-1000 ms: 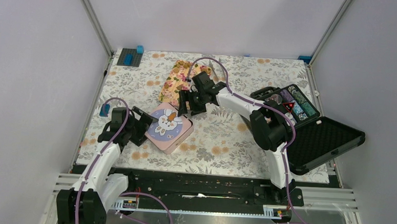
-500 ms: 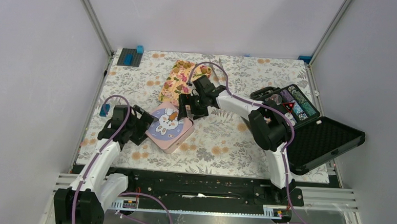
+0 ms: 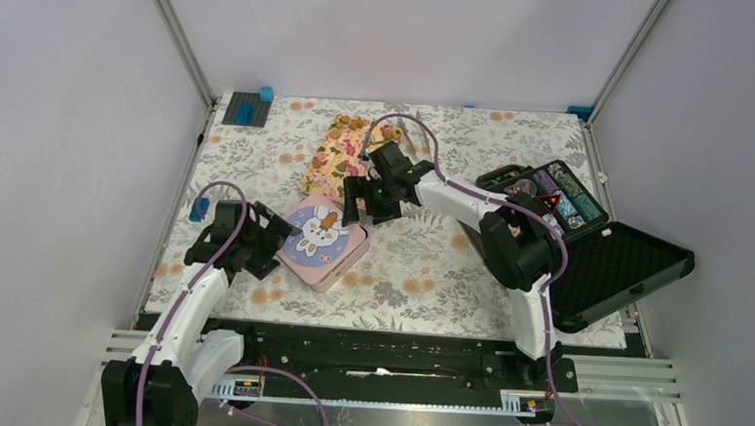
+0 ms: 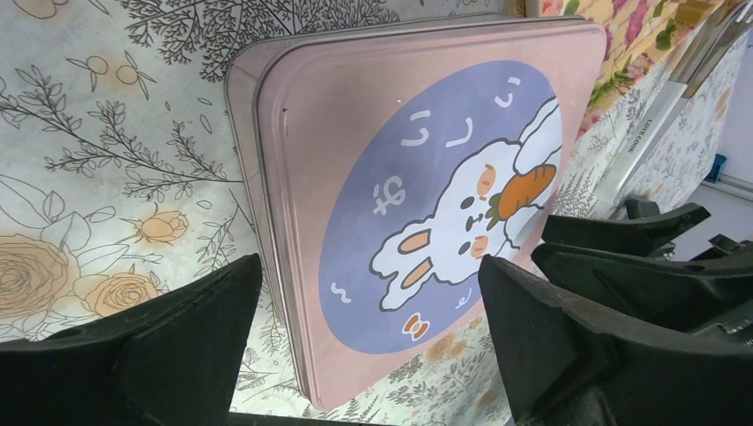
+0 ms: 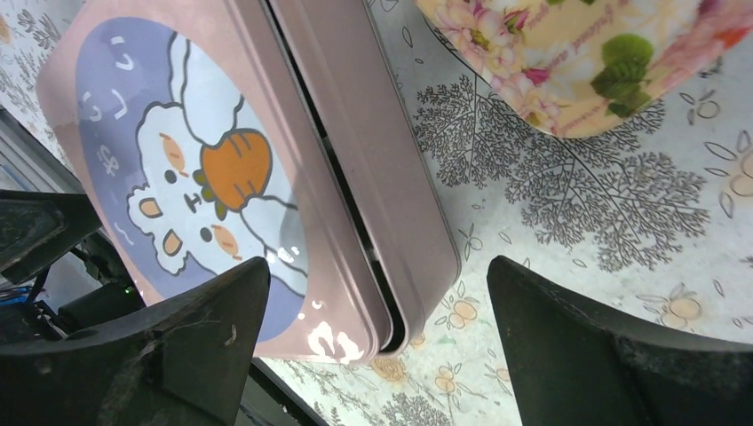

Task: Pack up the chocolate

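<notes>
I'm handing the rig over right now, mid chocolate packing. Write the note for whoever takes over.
Grippers: the left gripper is open at the left edge of the pink tin; the right gripper is open by its far right corner. Neither holds anything.
Things: the bunny lid is on the tin, a dark gap along one side. No chocolate shows in any view.
Done: lid on.
Left: check the lid seats fully; contents cannot be confirmed.
</notes>
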### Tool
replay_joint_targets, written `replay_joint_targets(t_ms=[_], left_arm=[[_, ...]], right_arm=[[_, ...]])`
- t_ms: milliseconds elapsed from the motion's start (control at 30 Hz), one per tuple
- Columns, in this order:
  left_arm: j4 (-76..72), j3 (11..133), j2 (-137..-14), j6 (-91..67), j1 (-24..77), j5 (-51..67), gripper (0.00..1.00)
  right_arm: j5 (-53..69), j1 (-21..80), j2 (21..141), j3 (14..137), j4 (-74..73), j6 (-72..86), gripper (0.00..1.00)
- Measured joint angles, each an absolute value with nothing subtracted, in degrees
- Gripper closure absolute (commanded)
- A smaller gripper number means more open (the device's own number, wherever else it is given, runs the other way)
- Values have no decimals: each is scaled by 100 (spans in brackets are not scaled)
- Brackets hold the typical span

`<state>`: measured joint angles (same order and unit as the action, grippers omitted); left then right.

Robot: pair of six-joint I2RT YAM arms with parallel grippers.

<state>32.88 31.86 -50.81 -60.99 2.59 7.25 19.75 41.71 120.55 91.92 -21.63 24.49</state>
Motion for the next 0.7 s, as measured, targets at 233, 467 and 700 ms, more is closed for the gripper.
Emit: replay_joint_targets(t_ms=[233,467,700], left_arm=[[3085,3188,-5142,-6104,263,845,1],[2856,3291,-5614,-6058,263,989,1],[2884,3389,-5623,-5957,272,1144,1]], right_arm=[[1695,4171,11684,9164,-2359,2307,0],[1496,4171,11419,8986,-2512,2211,0],[1406,4171,11297,8860,-2550,2180,0]])
